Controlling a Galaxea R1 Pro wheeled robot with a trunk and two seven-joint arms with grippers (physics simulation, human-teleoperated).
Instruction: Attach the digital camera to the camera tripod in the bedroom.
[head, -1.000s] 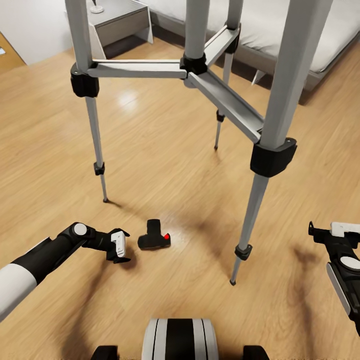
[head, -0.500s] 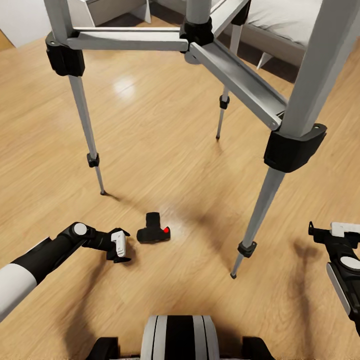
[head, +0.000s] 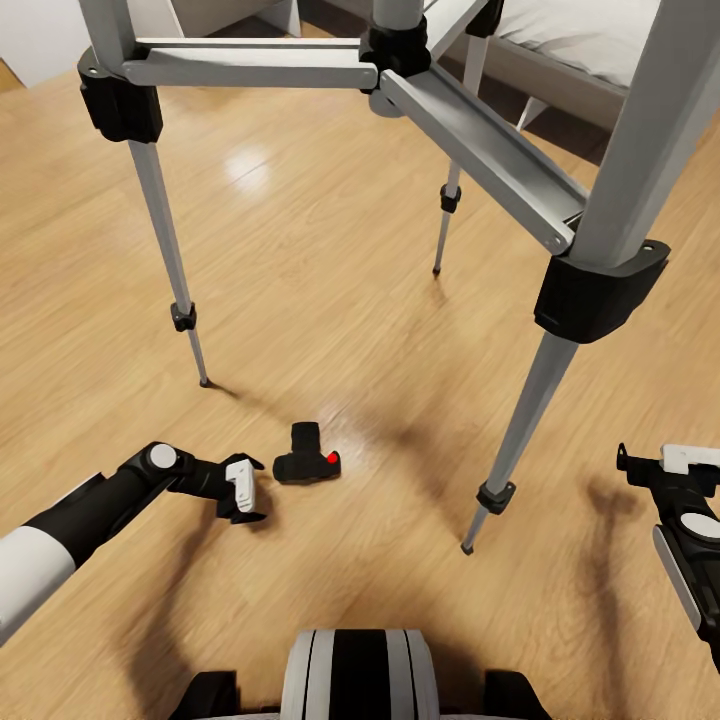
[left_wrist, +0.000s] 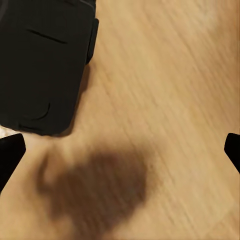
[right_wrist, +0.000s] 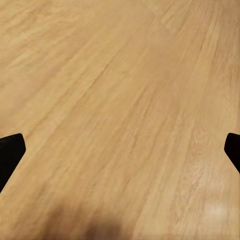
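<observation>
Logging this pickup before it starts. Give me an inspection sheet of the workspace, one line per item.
Surface: light wood floor, glossy, with shadows under the arms.
Job's things: digital camera lies on the floor, red button showing, between the camera tripod legs; tripod stands with legs spread.
Clutter: nothing seen.
Grippers: left gripper low beside the camera, not touching, jaws open; right gripper off to the side, jaws open over bare floor.
Cables: nothing seen.
Surroundings: bed with white mattress behind the tripod; robot base at the near edge.
</observation>
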